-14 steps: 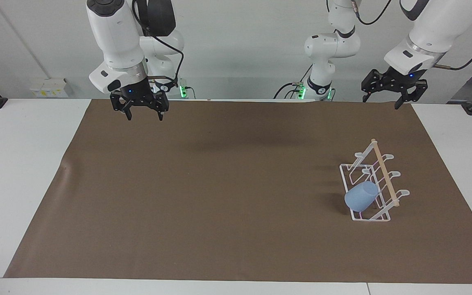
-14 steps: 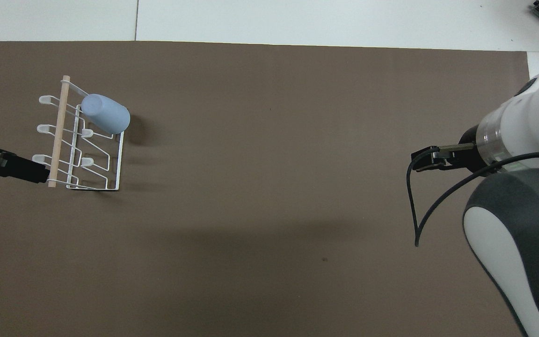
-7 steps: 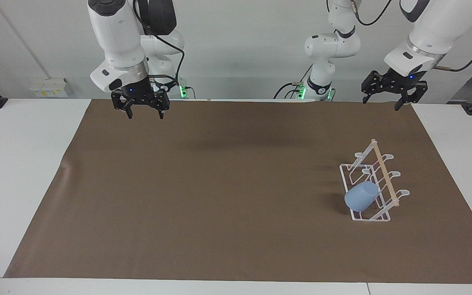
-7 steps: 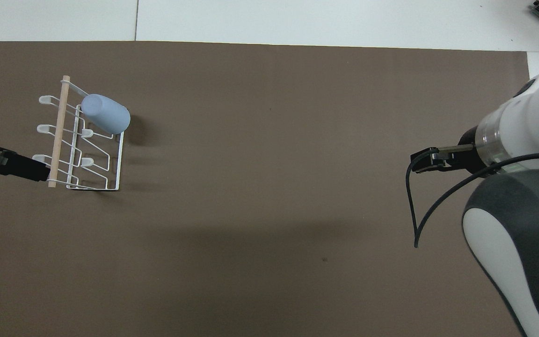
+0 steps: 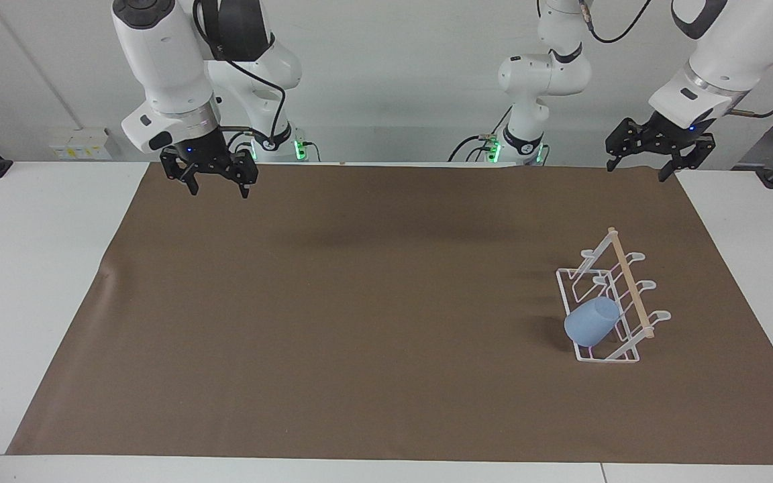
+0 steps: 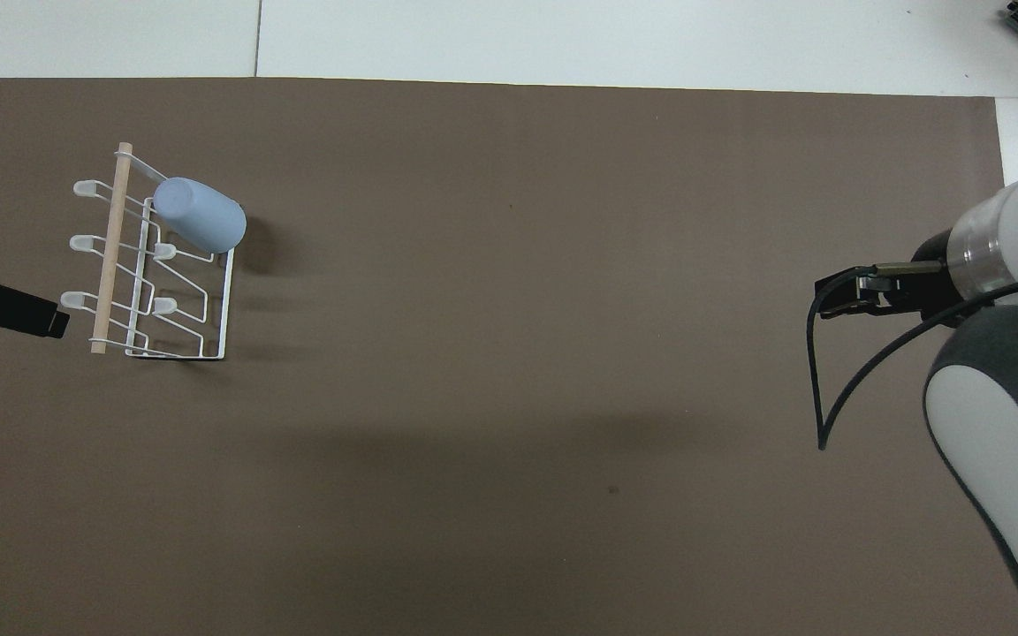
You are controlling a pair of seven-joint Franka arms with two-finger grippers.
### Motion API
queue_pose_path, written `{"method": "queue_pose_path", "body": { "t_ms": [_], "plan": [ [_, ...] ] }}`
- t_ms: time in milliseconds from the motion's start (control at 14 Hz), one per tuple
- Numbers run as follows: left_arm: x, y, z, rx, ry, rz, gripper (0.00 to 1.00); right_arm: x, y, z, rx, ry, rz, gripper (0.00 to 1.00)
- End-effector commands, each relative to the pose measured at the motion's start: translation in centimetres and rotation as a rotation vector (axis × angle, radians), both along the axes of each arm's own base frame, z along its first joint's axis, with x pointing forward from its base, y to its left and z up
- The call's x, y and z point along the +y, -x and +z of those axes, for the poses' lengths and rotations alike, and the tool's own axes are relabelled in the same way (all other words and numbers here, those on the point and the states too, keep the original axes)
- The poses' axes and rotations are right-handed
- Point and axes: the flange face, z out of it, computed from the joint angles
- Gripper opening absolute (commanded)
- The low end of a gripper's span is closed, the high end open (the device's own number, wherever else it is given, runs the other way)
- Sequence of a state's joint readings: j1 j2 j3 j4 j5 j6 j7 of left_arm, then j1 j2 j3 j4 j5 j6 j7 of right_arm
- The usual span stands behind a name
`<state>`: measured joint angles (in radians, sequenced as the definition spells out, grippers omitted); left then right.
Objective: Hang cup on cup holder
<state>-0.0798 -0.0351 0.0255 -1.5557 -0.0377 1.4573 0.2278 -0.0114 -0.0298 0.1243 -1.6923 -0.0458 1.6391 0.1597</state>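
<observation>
Hanging tilted on a prong of the white wire cup holder (image 5: 604,308), the light blue cup (image 5: 591,322) sits at the rack's end farther from the robots, toward the left arm's end of the tabletop (image 5: 37,268). In the facing view the holder stands on the brown mat (image 5: 359,315). The left gripper (image 5: 658,164) hangs in the air over the mat's corner by its own base, fingers spread apart and empty. The right gripper (image 5: 212,184) hangs over the mat's other robot-side corner, fingers likewise apart and empty.

From overhead, the cup (image 6: 200,215) leans away from the holder's (image 6: 160,265) wooden rod (image 6: 111,247). Only a dark tip of the left gripper (image 6: 5,305) shows, beside the rack and clear of it.
</observation>
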Motion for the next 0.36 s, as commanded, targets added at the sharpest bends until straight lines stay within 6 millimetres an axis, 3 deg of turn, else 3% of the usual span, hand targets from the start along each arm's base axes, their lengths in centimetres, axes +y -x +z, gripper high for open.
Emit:
{"method": "queue_pose_path", "body": {
  "t_ms": [0, 287],
  "plan": [
    [-0.78, 0.13, 0.29, 0.005, -0.014, -0.008, 1.0, -0.36, 0.59, 0.06, 0.007, 0.0, 0.009, 1.0],
    [-1.32, 0.3, 0.59, -0.006, -0.024, -0.007, 1.0, -0.36, 0.59, 0.06, 0.007, 0.0, 0.009, 1.0]
  ]
}}
